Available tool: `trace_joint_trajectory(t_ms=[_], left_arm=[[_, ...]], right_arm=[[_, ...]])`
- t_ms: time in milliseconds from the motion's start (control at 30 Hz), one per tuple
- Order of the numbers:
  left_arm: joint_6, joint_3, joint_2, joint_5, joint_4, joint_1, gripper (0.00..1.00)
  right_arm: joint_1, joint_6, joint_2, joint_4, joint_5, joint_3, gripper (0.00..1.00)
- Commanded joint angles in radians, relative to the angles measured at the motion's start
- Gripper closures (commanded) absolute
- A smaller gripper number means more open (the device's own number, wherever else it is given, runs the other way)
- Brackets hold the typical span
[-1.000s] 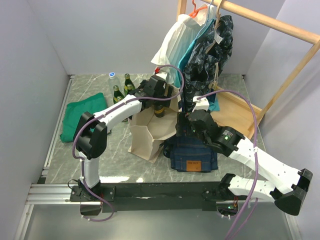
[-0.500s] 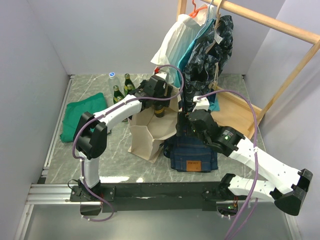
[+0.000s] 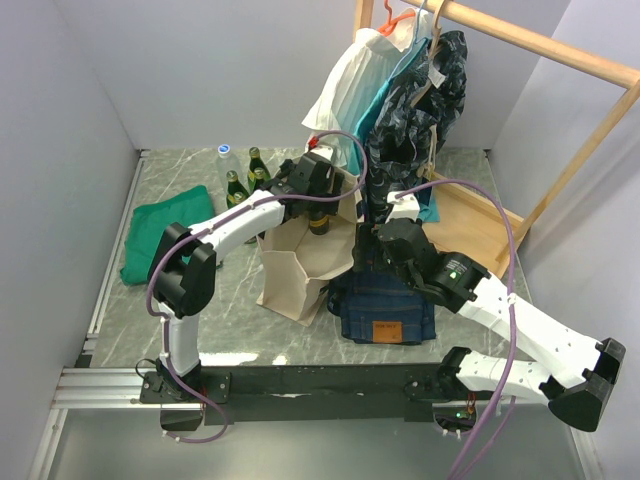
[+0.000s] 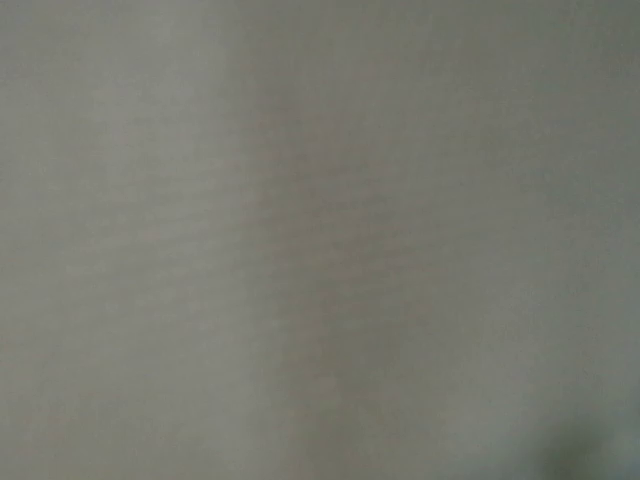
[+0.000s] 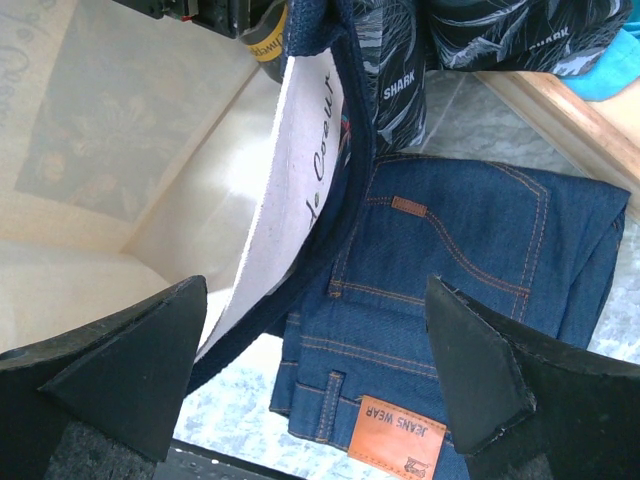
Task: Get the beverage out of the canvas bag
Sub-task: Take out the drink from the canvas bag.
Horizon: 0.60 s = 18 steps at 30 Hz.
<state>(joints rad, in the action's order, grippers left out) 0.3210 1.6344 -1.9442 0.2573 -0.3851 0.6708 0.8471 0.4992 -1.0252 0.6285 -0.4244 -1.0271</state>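
Observation:
The cream canvas bag (image 3: 295, 275) stands open at the table's middle. My left gripper (image 3: 318, 195) reaches into its mouth from above and is just starting to close around the neck of a dark beverage bottle (image 3: 318, 224) with a yellowish label inside the bag. The left wrist view shows only blurred grey-beige cloth. My right gripper (image 3: 366, 258) is open at the bag's right side. In the right wrist view its fingers (image 5: 315, 300) straddle the bag's navy-trimmed wall (image 5: 300, 150). The bottle's base (image 5: 268, 38) shows at the top of that view.
Folded blue jeans (image 3: 385, 310) lie right of the bag, under my right gripper. A green cloth (image 3: 165, 235) lies at the left. Several bottles (image 3: 240, 175) stand at the back left. A wooden rack (image 3: 520, 40) with hanging clothes (image 3: 410, 90) fills the back right.
Almost nothing: my left gripper has shifted very slightly to the right. The right arm has not moved.

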Motion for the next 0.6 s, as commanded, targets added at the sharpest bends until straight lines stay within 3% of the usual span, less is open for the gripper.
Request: trace_joint_trajectory(t_ms=[0,200,400,500,567], left_arm=[[0.015,0.005,-0.009,0.025,0.0,-0.01,0.12],[0.015,-0.004,-0.005,0.011,0.011,-0.01,0.25],[0.015,0.004,-0.005,0.002,0.005,-0.01,0.27],[0.015,0.008,-0.01,-0.007,0.006,-0.01,0.36],[0.015,0.015,-0.015,-0.007,-0.003,-0.01,0.37]], right_arm=[[-0.009,-0.016,0.004,-0.016,-0.013,-0.002,0.05],[-0.011,-0.014,0.002,-0.019,-0.013,0.001,0.05],[-0.011,-0.014,0.004,-0.018,-0.013,0.001,0.05],[-0.011,-0.016,0.004,-0.021,-0.011,0.002,0.05],[-0.011,-0.014,0.004,-0.02,-0.01,0.001,0.05]])
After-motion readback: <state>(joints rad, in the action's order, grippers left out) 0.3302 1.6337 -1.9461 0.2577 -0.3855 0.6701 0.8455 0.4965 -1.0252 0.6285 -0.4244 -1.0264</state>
